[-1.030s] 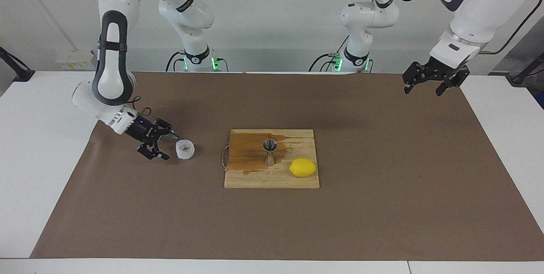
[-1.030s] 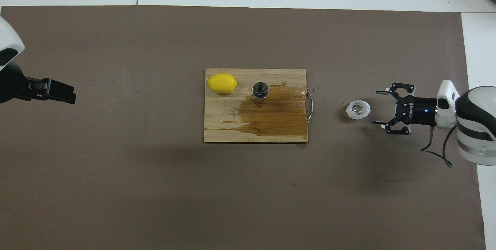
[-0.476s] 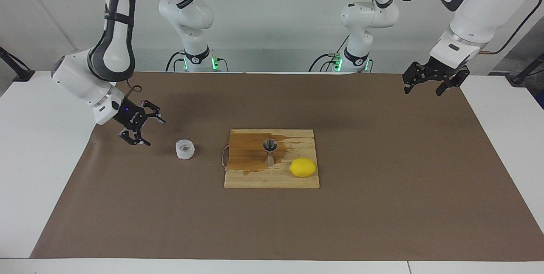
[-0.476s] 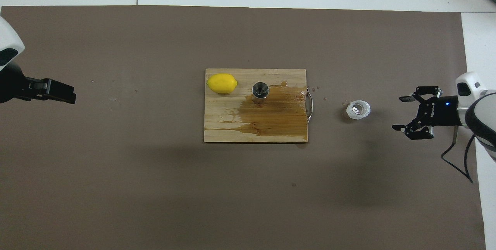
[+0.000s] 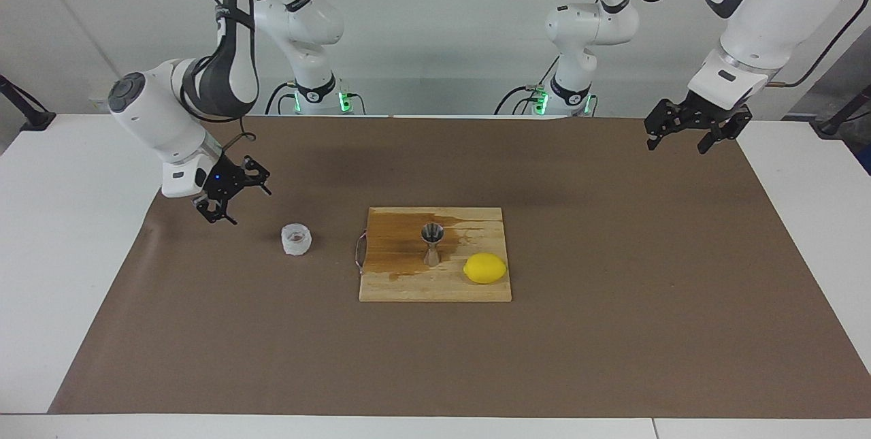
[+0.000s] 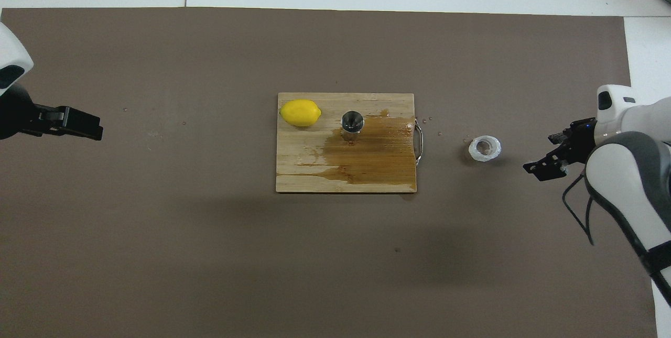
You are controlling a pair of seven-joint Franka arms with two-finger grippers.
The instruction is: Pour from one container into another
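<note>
The right gripper (image 5: 237, 195), fingers spread, hangs over the mat (image 5: 612, 330) near the right arm's end. The left gripper (image 5: 682, 137), spread, waits over the mat's corner. Plastic cup (image 5: 297, 239) upright, contents indistinct. Jigger (image 5: 431, 242) upright mid-board (image 5: 435, 289), amid brown liquid; lemon (image 5: 484, 268) at its farther corner.

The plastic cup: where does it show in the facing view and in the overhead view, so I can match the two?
Facing view: the plastic cup stands on the brown paper, left of centre in the picture.
Overhead view: the cup is right of centre in the picture.
Shared landmark: in both views it stands just off the cutting board's metal handle, toward the right arm's end of the table.
</note>
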